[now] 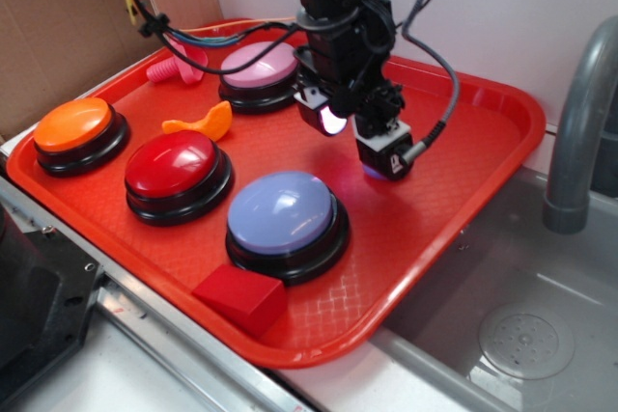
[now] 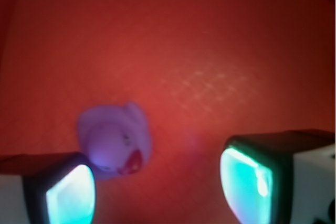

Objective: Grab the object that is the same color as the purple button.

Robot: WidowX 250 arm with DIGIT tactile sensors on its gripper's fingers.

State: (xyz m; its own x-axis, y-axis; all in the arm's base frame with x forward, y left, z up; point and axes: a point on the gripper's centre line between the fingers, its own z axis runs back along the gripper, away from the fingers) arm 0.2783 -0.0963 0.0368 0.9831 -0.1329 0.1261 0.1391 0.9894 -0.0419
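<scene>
Duck [image 2: 115,142], rounded purple rubber, lies on waffle-textured tray [image 2: 210,51].

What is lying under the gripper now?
Under the open gripper the wrist view shows a purple duck on the red tray, close to one finger. In the exterior view the arm hides it.

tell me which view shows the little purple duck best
The wrist view: the purple duck lies on the red tray, close by one pad of the open pincer. In the exterior view the arm hides it.
</scene>
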